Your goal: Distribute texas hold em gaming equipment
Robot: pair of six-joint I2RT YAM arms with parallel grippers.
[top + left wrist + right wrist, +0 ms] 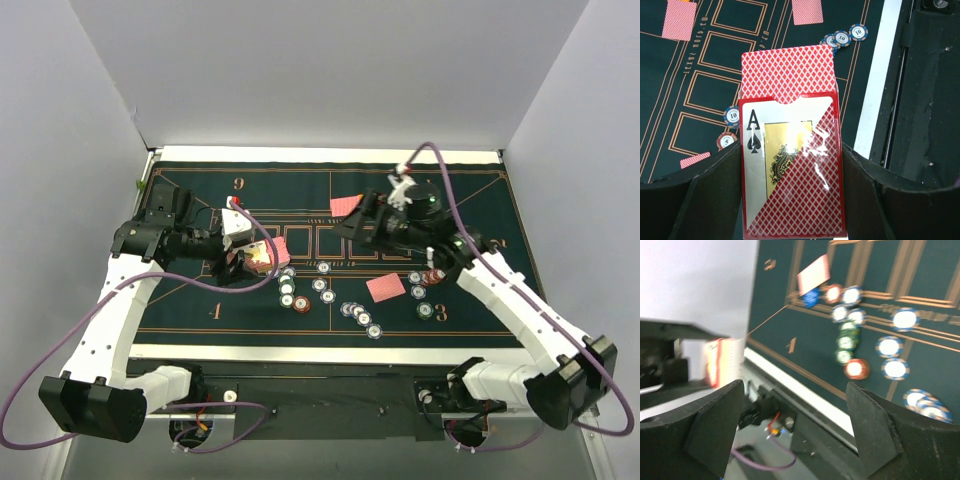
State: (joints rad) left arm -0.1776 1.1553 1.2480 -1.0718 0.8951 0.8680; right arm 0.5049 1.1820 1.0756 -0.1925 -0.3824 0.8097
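Note:
My left gripper [250,258] [792,155] is shut on a red card box [792,175] printed with an ace of spades. Red-backed cards [787,72] stick out of its open end. It is held above the left middle of the mat. My right gripper [350,228] [795,390] is open and empty above the mat's middle, pointing toward the left arm; its view is blurred. Single pink-backed cards lie on the mat [346,205] [385,288]. Poker chips are scattered in clusters [287,290] [360,315] [425,290]. A small red piece [237,201] lies near the 9.
The dark green felt mat [190,300] with gold lines covers the table, with a white strip [875,90] along its near edge. Grey walls close in the left, right and back. Purple cables loop off both arms.

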